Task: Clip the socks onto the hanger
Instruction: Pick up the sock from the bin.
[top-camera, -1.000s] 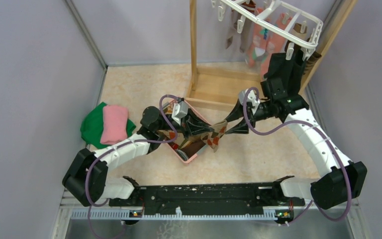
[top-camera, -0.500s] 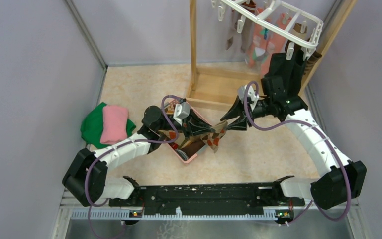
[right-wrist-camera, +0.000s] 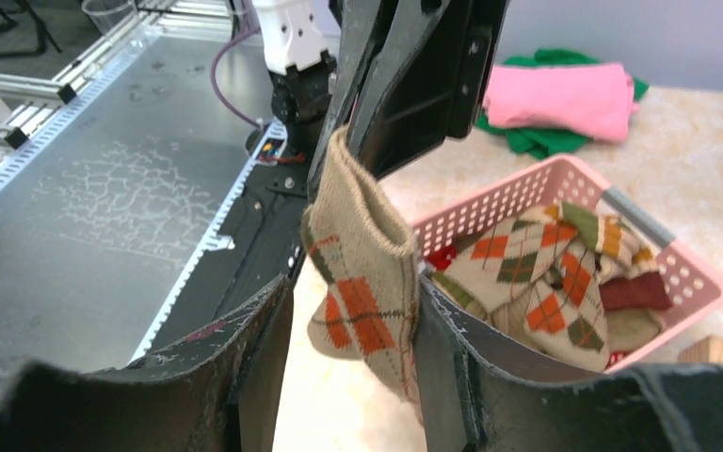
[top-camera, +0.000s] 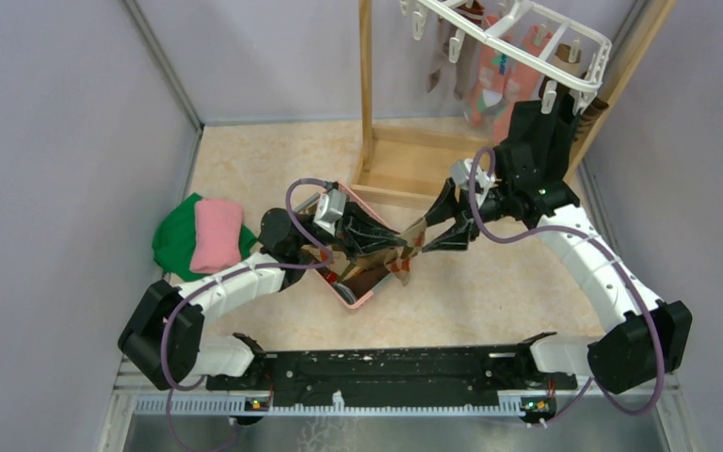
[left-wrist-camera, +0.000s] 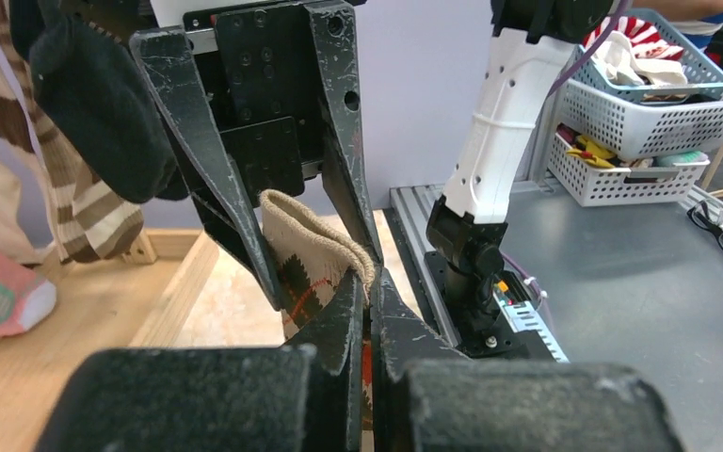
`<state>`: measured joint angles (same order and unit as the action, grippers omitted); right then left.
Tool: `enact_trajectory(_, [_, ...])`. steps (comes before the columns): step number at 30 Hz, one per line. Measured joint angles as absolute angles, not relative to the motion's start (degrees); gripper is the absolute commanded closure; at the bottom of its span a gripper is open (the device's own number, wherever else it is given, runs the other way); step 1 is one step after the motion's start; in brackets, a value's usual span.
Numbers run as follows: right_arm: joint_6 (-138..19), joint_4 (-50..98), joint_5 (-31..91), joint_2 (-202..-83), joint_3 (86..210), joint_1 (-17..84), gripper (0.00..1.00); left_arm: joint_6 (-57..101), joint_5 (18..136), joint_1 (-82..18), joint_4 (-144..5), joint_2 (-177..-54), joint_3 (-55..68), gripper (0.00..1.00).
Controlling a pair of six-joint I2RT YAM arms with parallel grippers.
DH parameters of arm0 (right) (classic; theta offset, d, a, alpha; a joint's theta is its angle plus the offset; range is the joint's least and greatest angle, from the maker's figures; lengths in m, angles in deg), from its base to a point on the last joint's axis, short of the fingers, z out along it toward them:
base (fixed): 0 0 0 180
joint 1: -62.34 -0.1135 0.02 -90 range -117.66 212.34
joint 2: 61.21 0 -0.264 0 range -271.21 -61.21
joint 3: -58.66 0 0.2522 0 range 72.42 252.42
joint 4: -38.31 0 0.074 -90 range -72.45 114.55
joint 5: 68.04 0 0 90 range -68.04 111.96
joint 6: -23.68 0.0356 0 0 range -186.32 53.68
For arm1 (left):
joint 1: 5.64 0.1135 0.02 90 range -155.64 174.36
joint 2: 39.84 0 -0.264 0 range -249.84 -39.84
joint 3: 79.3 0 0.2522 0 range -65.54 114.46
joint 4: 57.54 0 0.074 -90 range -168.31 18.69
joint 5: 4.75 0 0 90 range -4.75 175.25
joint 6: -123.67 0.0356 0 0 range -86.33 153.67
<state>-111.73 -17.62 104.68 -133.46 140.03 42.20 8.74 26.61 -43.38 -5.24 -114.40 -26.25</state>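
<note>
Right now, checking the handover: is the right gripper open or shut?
Open: right gripper fingers stand apart around the argyle sock.

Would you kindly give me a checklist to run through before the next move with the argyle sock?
1. Left gripper shut on the argyle sock: ok.
2. Right gripper open, one of its jaws on either side of the sock: ok.
3. Sock's cuff sits between the right jaws, as the left wrist view shows: ok.
4. Sock's toe clear of the pink basket: cannot tell, the lower end is hidden behind a jaw.
5. Free clip on the hanger near the right arm: cannot tell.
</note>
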Motion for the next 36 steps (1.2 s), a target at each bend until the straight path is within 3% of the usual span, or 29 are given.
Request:
enact_trajectory(9, [-111.8,-20.6,107.0,-135.1,148.3,40.1,0.63,4.5,27.5,-43.4,1.4,-115.6,-26.2,1.00])
enact_trajectory(17, [-110.8,-20.7,107.3,-135.1,148.9,40.0,0.56,4.3,29.2,-43.4,2.1,-115.5,-26.3,1.00])
enact_trajectory(23, [-108.1,-17.8,107.3,-135.1,147.9,39.8,0.56,3.0,29.7,-43.4,3.2,-115.0,-26.3,1.00])
enact_trajectory(26, [-107.0,-16.9,107.2,-135.1,147.8,39.3,0.65,2.0,29.7,-43.4,4.6,-115.0,-26.3,1.00])
enact_trajectory(31, [-105.5,-15.7,107.1,-135.1,147.8,38.9,0.98,1.3,29.7,-43.4,5.9,-115.0,-26.3,1.00])
enact_trajectory(36, [-104.0,-15.3,106.6,-135.1,148.0,38.9,1.00,1.3,30.6,-43.5,6.3,-114.9,-26.6,1.00])
